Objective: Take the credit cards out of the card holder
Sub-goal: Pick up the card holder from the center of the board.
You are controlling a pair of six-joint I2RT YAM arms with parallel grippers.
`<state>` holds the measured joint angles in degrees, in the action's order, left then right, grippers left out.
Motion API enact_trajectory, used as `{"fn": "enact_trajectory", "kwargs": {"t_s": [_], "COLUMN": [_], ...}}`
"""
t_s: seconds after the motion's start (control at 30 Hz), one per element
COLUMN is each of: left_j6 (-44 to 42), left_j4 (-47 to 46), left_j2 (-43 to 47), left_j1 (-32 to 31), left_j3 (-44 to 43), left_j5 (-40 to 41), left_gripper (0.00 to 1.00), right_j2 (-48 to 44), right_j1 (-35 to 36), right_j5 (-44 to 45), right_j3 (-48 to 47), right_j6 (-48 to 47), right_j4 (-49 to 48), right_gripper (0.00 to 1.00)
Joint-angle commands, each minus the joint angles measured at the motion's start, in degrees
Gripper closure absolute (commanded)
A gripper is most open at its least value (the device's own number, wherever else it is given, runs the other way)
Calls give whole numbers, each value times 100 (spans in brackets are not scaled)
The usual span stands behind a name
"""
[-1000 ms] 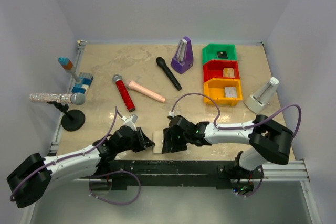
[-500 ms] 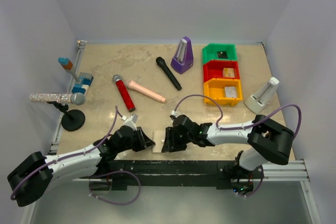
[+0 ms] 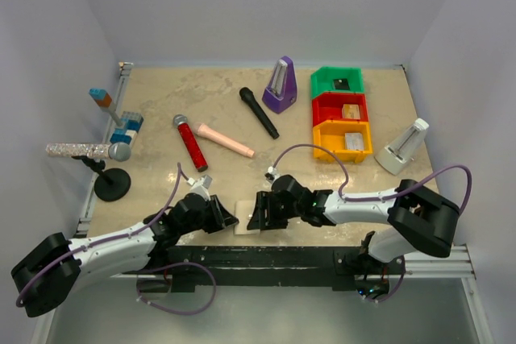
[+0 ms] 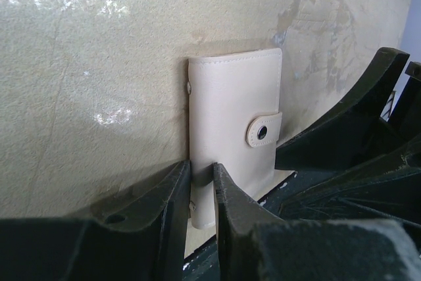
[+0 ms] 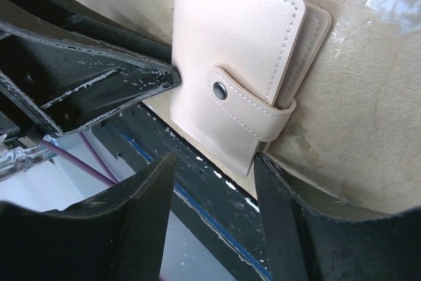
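The card holder (image 3: 243, 228) is a beige bifold wallet lying shut at the table's near edge, its snap tab fastened. It stops just short of the black rail. In the left wrist view the card holder (image 4: 233, 116) has its near spine corner pinched between my left gripper's (image 4: 202, 174) jaws. My left gripper (image 3: 228, 219) is shut on it from the left. My right gripper (image 3: 257, 221) is open at the holder's right side. In the right wrist view the right gripper's (image 5: 214, 160) jaws stand apart around the snap-tab end of the holder (image 5: 230, 44). The credit cards are hidden inside.
A black rail (image 3: 266, 255) runs along the table's front edge. Farther back lie a red microphone (image 3: 190, 142), a pink tube (image 3: 225, 139), a black microphone (image 3: 259, 112) and a purple metronome (image 3: 280, 84). Green, red and yellow bins (image 3: 343, 108) stand at the right, a microphone stand (image 3: 111, 183) at the left.
The right arm's forearm and elbow have shifted a little to the right and nearer. The right gripper stays at the holder. The left gripper has not moved.
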<state>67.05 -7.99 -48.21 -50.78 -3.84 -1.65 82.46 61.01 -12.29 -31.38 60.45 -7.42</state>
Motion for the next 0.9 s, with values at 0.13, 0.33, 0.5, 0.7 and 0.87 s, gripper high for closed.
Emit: {"fn": "enact_trajectory", "kwargs": {"t_s": [0.13,0.33,0.5,0.7,0.87], "left_j6": [37,37,45,72,72], "left_j4": [228,219,184,192,394], "left_j2": [48,31,13,65,364], "left_j1": [-63,-72,-81,-89,-90], "left_j3": [129,137,164,181,181], "left_j5": [51,51,60,77,139], "left_gripper": [75,75,75,75,75], "right_j2": [209,385,420,350,210], "right_j1": [-46,-142,-178,-186,-186], "right_j5": [-282,-440,-449,-449,-537], "right_j3": [-36,158,281,325,351], "right_j6": [116,318,389,345,179], "right_j4": [-479,-980,-1200,-1244,-1288], "right_gripper": [47,53,68,90,100]}}
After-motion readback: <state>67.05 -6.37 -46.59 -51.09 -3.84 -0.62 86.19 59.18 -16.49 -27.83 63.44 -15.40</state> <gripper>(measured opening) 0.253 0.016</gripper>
